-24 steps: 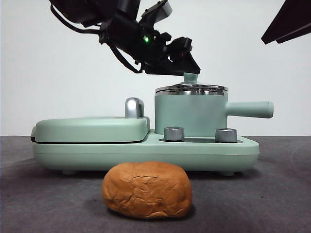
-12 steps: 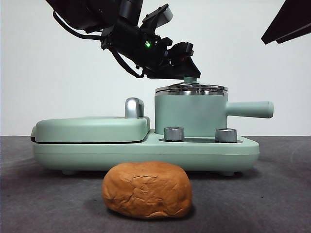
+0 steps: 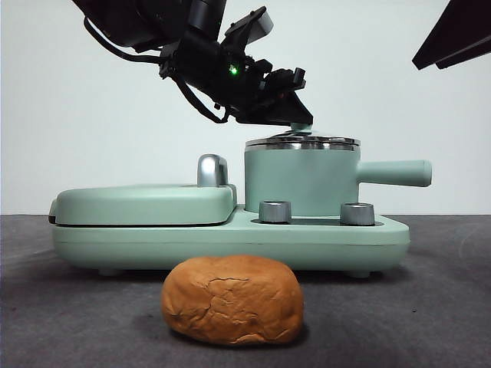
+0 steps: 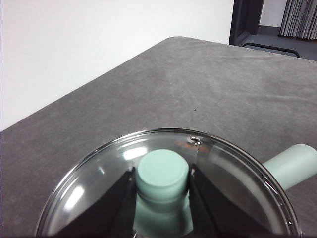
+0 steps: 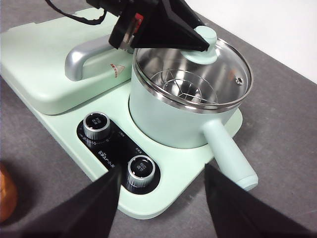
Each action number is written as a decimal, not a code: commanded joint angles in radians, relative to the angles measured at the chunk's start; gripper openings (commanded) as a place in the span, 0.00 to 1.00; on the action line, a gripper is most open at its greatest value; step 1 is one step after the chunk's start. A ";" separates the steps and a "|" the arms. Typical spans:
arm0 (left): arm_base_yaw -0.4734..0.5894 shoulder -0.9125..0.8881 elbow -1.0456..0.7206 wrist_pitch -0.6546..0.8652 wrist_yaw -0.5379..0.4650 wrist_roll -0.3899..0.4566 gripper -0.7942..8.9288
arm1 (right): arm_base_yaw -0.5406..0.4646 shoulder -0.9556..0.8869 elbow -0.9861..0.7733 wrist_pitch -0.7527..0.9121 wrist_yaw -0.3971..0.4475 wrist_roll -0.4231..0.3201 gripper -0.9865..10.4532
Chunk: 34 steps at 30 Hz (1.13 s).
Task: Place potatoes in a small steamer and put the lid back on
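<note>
On the left of the front view a flat griddle cover lies shut on the mint-green cooker base, with a chrome handle at its right end. In front of the base, alone on the grey desk, sits the one potato, outside the pot, so it has yet to be loaded.

Further right, the left gripper reaches down from above with its jaws clamped on either side of the lid's knob. The lid appears to rest on the steamer, or nearly so; I judge the grip is there to lift it off and open the pot for the potato. Through the glass the right wrist view shows a wire rack in an otherwise empty pot.

Two dials stand on the base below the pot, and the single straight handle points right.

The right gripper waits above the base's dial end, jaws spread apart and holding nothing.
</note>
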 commanded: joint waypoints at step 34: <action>0.038 -0.360 0.013 -0.428 -0.047 0.005 0.09 | 0.141 0.026 0.019 -0.032 -0.060 -0.036 0.34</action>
